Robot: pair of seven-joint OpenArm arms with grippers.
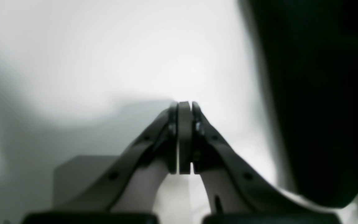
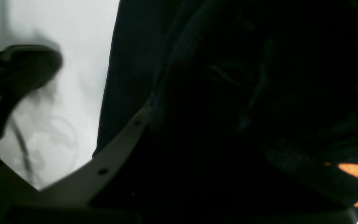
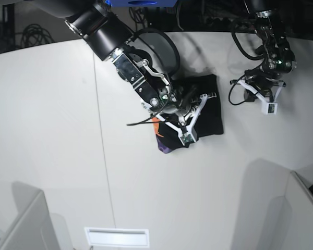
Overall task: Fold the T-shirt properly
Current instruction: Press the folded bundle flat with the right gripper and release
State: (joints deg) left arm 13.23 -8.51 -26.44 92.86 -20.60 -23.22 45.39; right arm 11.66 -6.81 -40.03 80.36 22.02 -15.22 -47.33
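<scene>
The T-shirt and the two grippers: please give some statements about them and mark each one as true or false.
1. The T-shirt lies bunched into a compact dark bundle on the white table. True.
2. The left gripper has its jaws wide open. False: they are shut, with nothing between them.
3. The right gripper is over the T-shirt. True.
4. The left gripper is pressing on the T-shirt. False: it is off to the side, apart from the cloth.
5. An orange print shows on the T-shirt. True.
</scene>
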